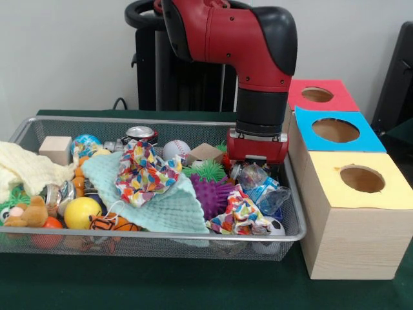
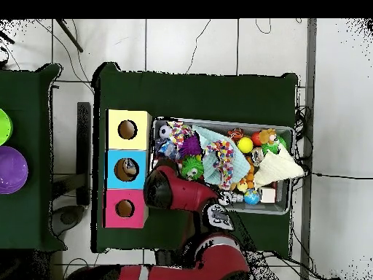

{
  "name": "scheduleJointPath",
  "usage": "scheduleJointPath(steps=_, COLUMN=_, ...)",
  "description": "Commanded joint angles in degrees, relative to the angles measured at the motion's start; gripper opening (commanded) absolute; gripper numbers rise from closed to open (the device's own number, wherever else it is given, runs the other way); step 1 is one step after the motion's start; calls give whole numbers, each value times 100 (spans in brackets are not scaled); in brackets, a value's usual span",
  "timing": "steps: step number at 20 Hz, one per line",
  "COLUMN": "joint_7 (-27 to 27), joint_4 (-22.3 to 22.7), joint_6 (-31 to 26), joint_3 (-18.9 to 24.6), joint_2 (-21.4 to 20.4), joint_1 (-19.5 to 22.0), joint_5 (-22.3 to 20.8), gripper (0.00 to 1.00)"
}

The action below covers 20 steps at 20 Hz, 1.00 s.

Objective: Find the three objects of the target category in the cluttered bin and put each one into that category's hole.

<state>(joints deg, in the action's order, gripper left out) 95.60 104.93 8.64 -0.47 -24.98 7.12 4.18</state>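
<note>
Wire bin [image 1: 161, 237] w/ toys is sitting nearest, its contents lying mostly left of the claw [image 1: 257, 161]. Claw is hanging low at bin's right end beside the blue-topped box [image 1: 335, 131]; can't tell if fingers are open/closed. Purple spiky ball [image 1: 213, 196] is lying just left of claw.

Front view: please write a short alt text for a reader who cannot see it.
A red and black robot arm lowers its end effector into the right end of a wire mesh bin crowded with balls, cloths and toys. Right of the bin stands a wooden box with red, blue and yellow holed tops.
</note>
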Motion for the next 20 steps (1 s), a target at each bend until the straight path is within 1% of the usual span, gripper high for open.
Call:
scheduleJointPath(steps=1, joint_7=987, joint_4=-500, joint_6=350, joint_3=579, joint_2=120, joint_1=190, joint_5=-137, gripper=100)
scheduleJointPath(steps=5, joint_7=922, joint_4=-461, joint_6=-22, joint_3=403, joint_2=-146, joint_1=37, joint_5=22, gripper=100)
scheduleJointPath(steps=8, joint_7=830, joint_4=-521, joint_6=-449, joint_3=241, joint_2=-381, joint_1=-107, joint_5=173, gripper=100)
scheduleJointPath(steps=12, joint_7=745, joint_4=-652, joint_6=-879, joint_3=71, joint_2=-548, joint_1=-263, joint_5=285, gripper=100)
scheduleJointPath(steps=16, joint_7=725, joint_4=-739, joint_6=-1133, joint_3=-12, joint_2=-621, joint_1=-328, joint_5=282, gripper=100)
scheduleJointPath(steps=20, joint_7=723, joint_4=-809, joint_6=-1447, joint_3=-24, joint_2=-792, joint_1=-303, joint_5=247, gripper=100)
